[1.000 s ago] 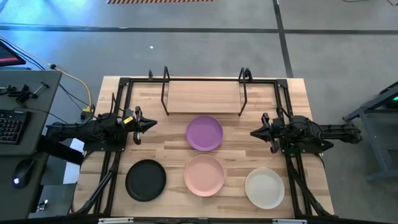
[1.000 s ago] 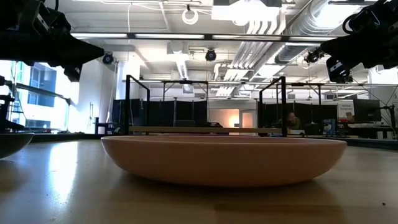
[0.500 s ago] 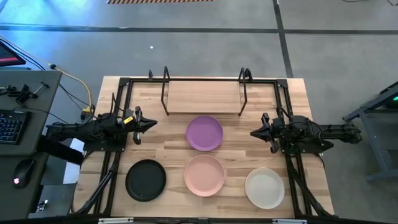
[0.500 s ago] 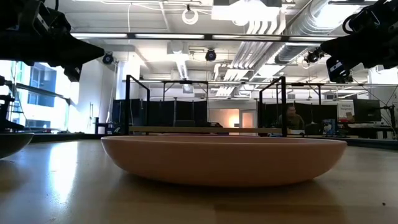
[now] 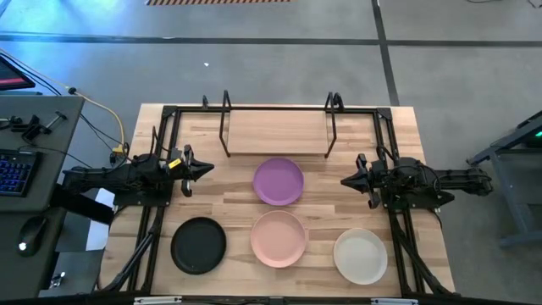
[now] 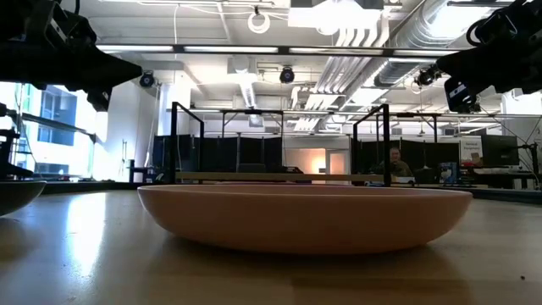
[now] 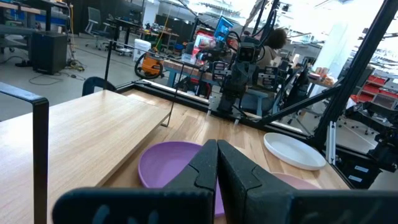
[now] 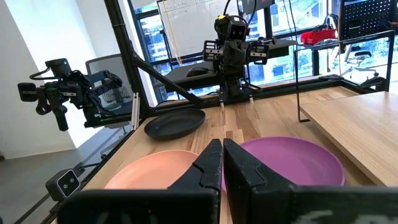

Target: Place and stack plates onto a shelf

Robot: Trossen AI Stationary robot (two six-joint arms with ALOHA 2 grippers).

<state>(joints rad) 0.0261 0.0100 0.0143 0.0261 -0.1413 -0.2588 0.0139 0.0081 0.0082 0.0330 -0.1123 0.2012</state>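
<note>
Four plates lie flat on the tabletop, each on its base: the purple plate (image 5: 279, 181) in the middle, the pale pink plate (image 5: 278, 238) near of it, the black plate (image 5: 198, 246) at the near left, the cream-white plate (image 5: 360, 256) at the near right. The shelf (image 5: 276, 131), a light-wood board between black wire uprights, stands at the far edge with nothing on it. My left gripper (image 5: 208, 169) hovers shut above the table, left of the purple plate. My right gripper (image 5: 345, 180) hovers shut on that plate's right. In the wrist views each shut gripper (image 7: 216, 149) (image 8: 221, 146) points at the purple plate (image 7: 171, 165) (image 8: 292, 157).
Black frame rails (image 5: 157, 195) (image 5: 398, 220) run along the table's left and right sides under the arms. A desk with a keyboard (image 5: 15, 169) and mouse stands off the left edge. Bare wood lies between the purple plate and the shelf.
</note>
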